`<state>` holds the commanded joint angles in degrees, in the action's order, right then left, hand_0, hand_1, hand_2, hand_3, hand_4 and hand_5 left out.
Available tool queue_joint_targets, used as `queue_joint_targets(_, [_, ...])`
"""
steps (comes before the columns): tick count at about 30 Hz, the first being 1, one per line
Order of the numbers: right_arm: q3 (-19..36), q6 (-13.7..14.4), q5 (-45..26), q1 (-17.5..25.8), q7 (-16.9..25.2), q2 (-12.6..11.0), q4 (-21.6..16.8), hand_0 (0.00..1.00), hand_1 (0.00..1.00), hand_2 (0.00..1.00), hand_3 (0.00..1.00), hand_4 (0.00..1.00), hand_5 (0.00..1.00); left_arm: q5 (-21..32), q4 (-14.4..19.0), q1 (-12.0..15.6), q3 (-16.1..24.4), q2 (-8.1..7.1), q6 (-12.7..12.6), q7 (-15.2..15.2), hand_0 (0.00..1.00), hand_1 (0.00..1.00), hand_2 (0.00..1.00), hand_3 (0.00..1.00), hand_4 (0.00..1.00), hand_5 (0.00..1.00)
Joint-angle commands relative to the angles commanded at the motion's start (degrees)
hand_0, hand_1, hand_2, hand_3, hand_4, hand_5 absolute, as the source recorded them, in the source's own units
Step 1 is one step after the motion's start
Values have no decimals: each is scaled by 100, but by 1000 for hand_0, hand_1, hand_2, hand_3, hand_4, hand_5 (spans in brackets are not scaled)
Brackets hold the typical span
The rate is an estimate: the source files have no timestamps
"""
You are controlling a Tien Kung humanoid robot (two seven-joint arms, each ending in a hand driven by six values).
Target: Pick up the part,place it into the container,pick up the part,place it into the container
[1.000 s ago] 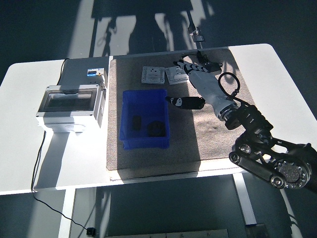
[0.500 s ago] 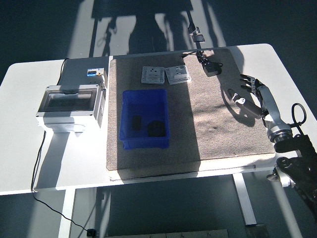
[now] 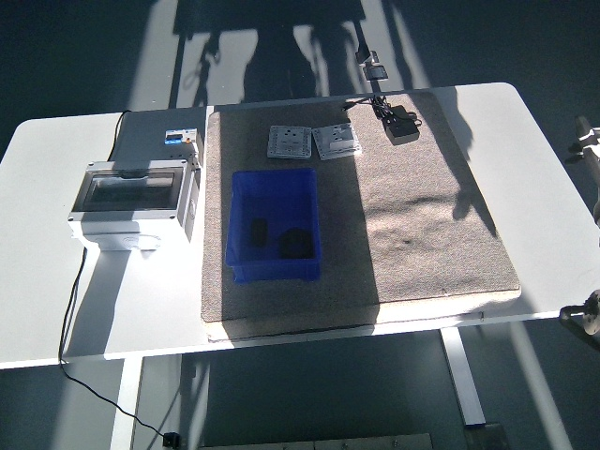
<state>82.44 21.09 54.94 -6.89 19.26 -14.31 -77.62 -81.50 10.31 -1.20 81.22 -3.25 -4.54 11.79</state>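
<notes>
A blue container [image 3: 275, 197] stands on the grey mat, left of its middle. Two dark parts lie inside it, a small one [image 3: 257, 232] on the left and a rounder one [image 3: 294, 244] on the right. Beyond the bin, two grey square plates [image 3: 289, 142] [image 3: 337, 142] lie side by side on the mat. Only a sliver of my right hand [image 3: 587, 141] shows at the picture's right edge, far from the bin and off the mat. My left arm is out of sight.
A grey electrical box [image 3: 136, 199] with a clear lid sits on the table's left side. A black adapter [image 3: 401, 127] with its cable lies at the mat's far right. A joint of my right arm [image 3: 591, 319] pokes in at the lower right edge.
My right arm has pulled back from over the mat near the bin to the right edge and has almost left the picture. The parts in the bin have not moved.
</notes>
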Motion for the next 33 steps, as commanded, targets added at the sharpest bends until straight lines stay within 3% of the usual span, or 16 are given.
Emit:
queue_joint_targets(5, [102, -86, -316, 13, 19, 11, 8, 677, 268, 305, 326, 980, 497, 9, 0, 6, -1, -1, -1, -3, 697, 631, 625, 665, 660, 626])
queue_joint_targets(13, [187, -577, 307, 47, -785, 4, -50, 681, 271, 319, 367, 990, 542, 231, 0, 47, -117, 3, -83, -85, 697, 629, 624, 666, 665, 620])
queue_joint_targets(14, [207, -597, 304, 56, -795, 4, -53, 881, 791, 854, 998, 998, 706, 272, 0, 55, -142, 3, -94, -101, 698, 631, 630, 667, 667, 617])
queue_joint_targets(19, [279, -605, 185, 98, -703, 10, -68, 881, 791, 854, 998, 998, 706, 444, 0, 104, -267, -7, -123, -147, 698, 631, 630, 667, 667, 617])
queue_joint_targets(20, [279, -607, 179, 108, -691, 20, -74, 964, 941, 950, 998, 998, 730, 468, 0, 122, -286, -16, -124, -146, 698, 636, 642, 672, 670, 616])
queue_joint_targets(26, [306, -588, 181, 130, -649, 52, -110, 974, 947, 964, 998, 998, 740, 596, 0, 183, -409, -55, -138, -173, 699, 644, 657, 674, 670, 616])
queue_joint_targets(33, [335, -506, -10, 295, -506, 115, -103, 981, 939, 943, 998, 998, 766, 1193, 0, 293, -864, -152, -272, -439, 699, 647, 671, 677, 673, 615])
